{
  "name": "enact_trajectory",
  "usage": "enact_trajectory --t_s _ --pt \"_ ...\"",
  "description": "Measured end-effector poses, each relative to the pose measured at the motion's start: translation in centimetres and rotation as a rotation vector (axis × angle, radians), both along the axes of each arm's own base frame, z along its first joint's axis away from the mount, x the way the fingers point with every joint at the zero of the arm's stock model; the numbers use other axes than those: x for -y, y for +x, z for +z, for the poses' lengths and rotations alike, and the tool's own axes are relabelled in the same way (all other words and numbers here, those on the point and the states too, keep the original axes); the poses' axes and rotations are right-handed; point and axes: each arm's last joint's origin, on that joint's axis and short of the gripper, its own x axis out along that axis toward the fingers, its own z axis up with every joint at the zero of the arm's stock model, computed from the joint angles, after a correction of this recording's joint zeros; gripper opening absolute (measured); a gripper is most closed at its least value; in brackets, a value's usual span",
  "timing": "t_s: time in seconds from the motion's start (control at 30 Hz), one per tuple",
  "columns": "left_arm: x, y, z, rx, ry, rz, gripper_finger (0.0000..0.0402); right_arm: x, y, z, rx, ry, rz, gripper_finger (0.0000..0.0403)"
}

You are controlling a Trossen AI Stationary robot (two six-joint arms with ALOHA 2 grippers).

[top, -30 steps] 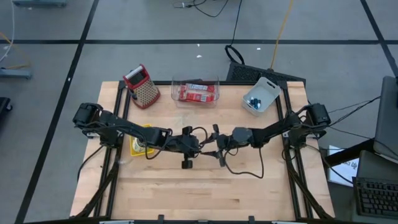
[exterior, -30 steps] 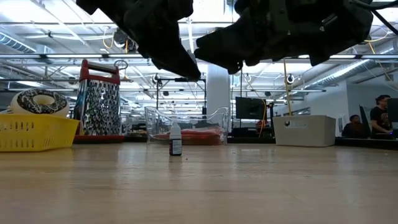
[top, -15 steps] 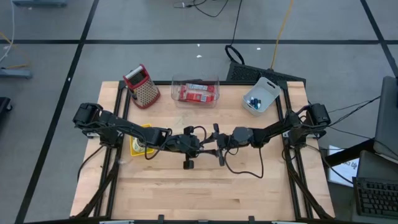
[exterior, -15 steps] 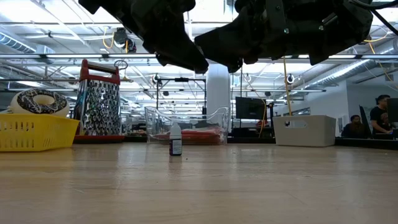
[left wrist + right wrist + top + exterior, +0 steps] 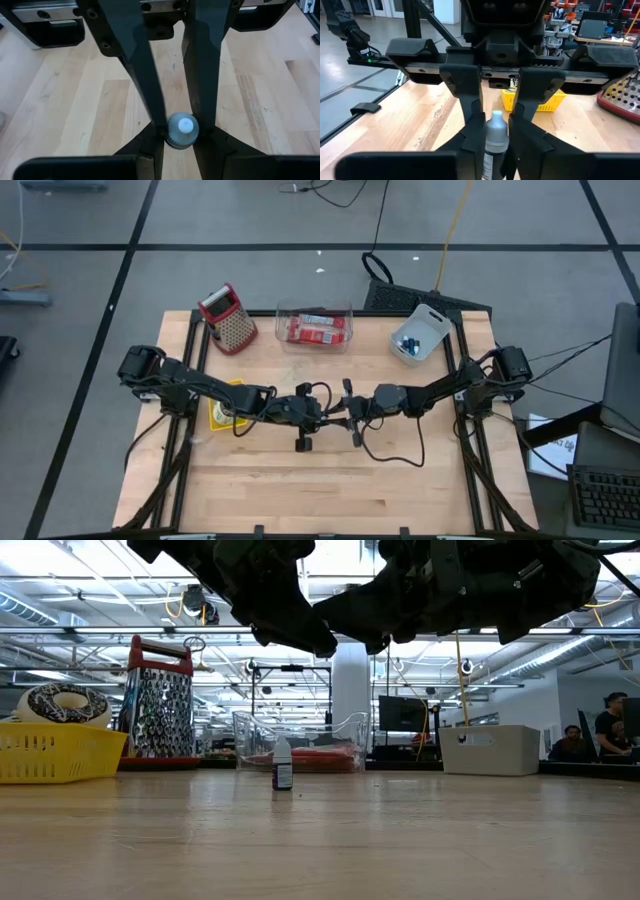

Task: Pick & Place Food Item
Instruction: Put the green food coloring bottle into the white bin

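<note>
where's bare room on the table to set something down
Widest free patch: table, near half, below left gripper and right gripper in the high view, which meet mid-table. Thinner bare strip between them and the back row. Crowded: grater, clear bin, white bin along the back; basket under the left arm.

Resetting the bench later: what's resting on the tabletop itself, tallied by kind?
Grater: 1
Yellow basket: 1
Clear bin: 1
White bin: 1
Small bottle: 1
Total: 5
</note>
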Motion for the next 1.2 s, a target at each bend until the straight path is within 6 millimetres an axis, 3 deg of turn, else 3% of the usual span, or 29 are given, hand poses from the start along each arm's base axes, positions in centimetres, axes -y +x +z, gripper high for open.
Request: enact_trajectory --t_s 0.27,0.57,0.73,1.07,1.2 --pt "0.0 0.0 0.0 -0.001 0.001 0.000 0.0086 0.0 0.0 0.0 0.002 -0.019 0.003 0.0034" --pt "0.0 0.0 0.0 0.000 -0.018 0.007 0.0086 0.0 0.0 -0.1 -0.008 0.007 -0.055 0.0150" --pt "0.0 0.0 0.0 0.000 -0.038 -0.004 0.0086 0.1 0.0 -0.1 -0.010 0.018 -0.064 0.0175" --pt "0.1 0.4 0.5 0.067 -0.115 0.016 0.0086 -1.8 -1.2 1.5 0.011 -0.300 -0.007 0.0160" --pt "-0.1 0.8 1.2 0.138 -0.154 0.033 0.0086 -3.2 -2.6 2.7 -0.033 -0.438 -0.110 0.0164"
